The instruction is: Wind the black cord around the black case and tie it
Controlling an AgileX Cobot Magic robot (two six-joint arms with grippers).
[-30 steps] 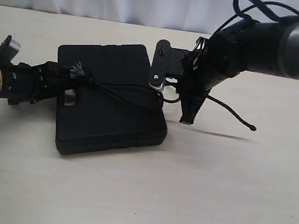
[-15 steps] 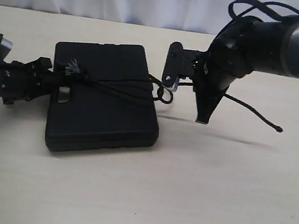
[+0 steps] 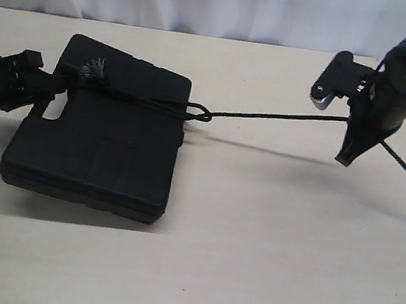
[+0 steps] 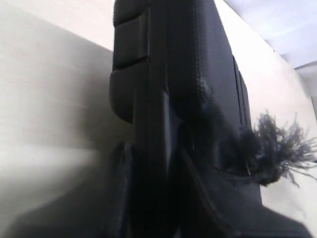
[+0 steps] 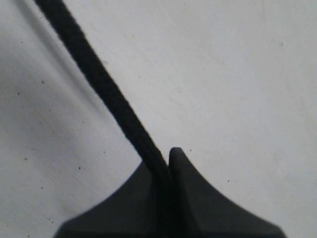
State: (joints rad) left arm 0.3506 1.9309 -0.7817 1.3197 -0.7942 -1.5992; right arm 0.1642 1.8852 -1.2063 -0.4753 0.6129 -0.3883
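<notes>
The right gripper point(image 5: 164, 161), clamped on the black cord point(image 3: 269, 117), has swung well out to the right in the last second. The black case point(image 3: 104, 145) has slid and turned leftward on the table point(image 3: 247, 266); the left gripper point(image 3: 41, 82) sits at its handle edge, and I cannot tell its grip. The cord is now taut, its loop point(image 3: 200, 112) drawn small at the case's right edge, so the tie looks to be cinching.
</notes>
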